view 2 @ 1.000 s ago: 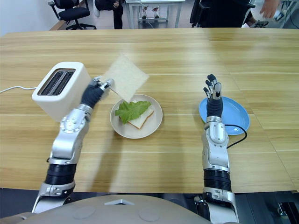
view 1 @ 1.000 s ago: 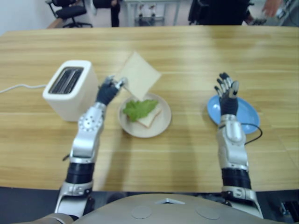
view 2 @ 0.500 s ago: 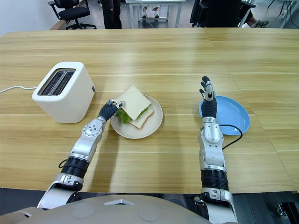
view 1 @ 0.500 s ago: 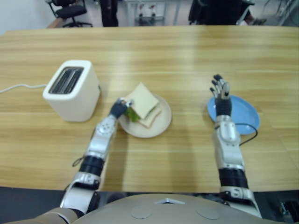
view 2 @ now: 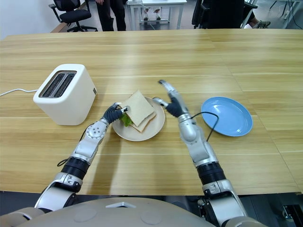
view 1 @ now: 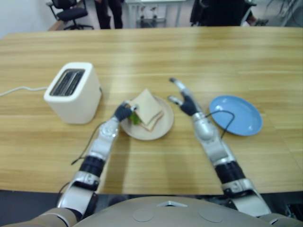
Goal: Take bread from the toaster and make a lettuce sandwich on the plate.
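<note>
On the beige plate point(view 2: 152, 133) lies a slice of bread with green lettuce point(view 2: 126, 120) on it. A second slice, the top bread point(view 2: 140, 108), leans over the lettuce, its left corner pinched by my left hand point(view 2: 113, 113). My right hand point(view 2: 171, 100) hovers open just right of the plate, fingers spread toward the sandwich, not touching it. The white toaster point(view 2: 65, 93) stands at the left with both slots showing no bread.
A blue plate point(view 2: 227, 116) lies to the right, with a black cable point(view 2: 213, 119) from my right arm trailing over its left rim. A white cord point(view 2: 14, 91) runs off left from the toaster. Office chairs and people stand beyond the table's far edge.
My left hand lowered the raised slice onto the lettuce and still holds its corner. My right hand swung from above the blue plate leftward to beside the sandwich.
</note>
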Controlling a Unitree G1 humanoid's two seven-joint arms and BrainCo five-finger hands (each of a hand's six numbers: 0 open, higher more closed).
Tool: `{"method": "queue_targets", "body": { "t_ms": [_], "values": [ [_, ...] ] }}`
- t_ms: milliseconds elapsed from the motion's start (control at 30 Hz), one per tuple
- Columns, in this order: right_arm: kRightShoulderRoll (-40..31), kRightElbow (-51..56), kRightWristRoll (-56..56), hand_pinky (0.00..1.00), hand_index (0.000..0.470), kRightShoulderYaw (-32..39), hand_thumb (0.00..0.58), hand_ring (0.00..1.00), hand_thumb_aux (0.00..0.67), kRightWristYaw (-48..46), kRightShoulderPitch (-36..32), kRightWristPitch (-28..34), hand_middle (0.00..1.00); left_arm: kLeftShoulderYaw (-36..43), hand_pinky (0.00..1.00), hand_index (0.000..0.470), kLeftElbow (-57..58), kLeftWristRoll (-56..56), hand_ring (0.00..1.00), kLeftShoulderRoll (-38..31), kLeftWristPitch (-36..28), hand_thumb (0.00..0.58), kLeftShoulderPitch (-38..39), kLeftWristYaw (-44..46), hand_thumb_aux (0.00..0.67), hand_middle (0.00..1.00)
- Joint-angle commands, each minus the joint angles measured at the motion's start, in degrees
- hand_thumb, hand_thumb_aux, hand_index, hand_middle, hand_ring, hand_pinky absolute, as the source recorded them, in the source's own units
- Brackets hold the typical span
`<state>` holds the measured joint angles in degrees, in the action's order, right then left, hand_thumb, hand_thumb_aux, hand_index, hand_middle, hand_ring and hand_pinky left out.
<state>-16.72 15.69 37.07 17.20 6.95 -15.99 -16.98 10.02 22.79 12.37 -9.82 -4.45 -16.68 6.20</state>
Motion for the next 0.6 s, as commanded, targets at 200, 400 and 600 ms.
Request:
{"method": "queue_targets", "body": {
  "t_ms": [200, 400, 600],
  "values": [
    [-2.6, 16.8, 17.4, 0.00, 0.000, 13.7, 0.000, 0.00, 0.000, 7.7, -9.1, 0.6, 0.00, 1.7, 1.00, 0.460, 6.1, 2.8, 1.00, -1.4, -1.6, 0.580, 1.8, -0.2, 0.670, 1.00],
    [-1.2, 21.0, 23.2, 0.00, 0.000, 21.2, 0.000, 0.00, 0.000, 8.7, -10.9, 1.2, 0.00, 1.9, 1.00, 0.460, 5.8, 3.1, 1.00, -1.5, -1.6, 0.580, 1.9, -0.3, 0.670, 1.00],
    [-0.1, 20.7, 26.9, 0.00, 0.000, 25.5, 0.000, 0.00, 0.000, 9.2, -10.8, 2.2, 0.00, 1.9, 1.00, 0.460, 6.6, 4.0, 1.00, -1.5, -1.3, 0.580, 1.8, -0.5, 0.670, 1.00]
  ]
}}
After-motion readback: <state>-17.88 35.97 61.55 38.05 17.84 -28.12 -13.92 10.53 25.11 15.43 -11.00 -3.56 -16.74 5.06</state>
